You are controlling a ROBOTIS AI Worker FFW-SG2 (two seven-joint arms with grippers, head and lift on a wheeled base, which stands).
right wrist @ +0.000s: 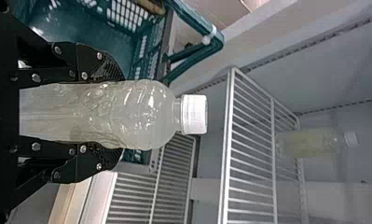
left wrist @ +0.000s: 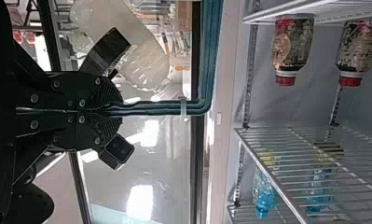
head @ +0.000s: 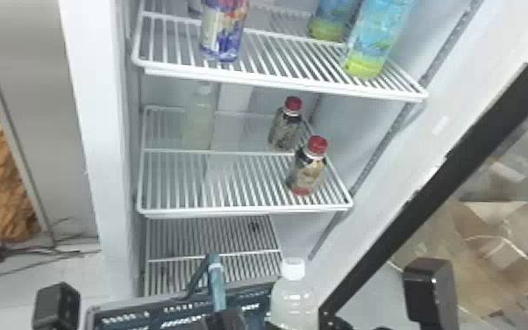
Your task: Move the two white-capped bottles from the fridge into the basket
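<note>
My right pincer holds one white-capped bottle, second bottle on shelf ahead, left pincer clamped on basket handle.

Left of a tall grey panel sits a crumpled orange heap; dark cables trail over pale floor at the panel's foot.

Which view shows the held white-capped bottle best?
The right wrist view: the bottle is clamped in the right gripper, with body and cap in sight. The head view has its cap and upper body; the left wrist view, part of its body.
</note>
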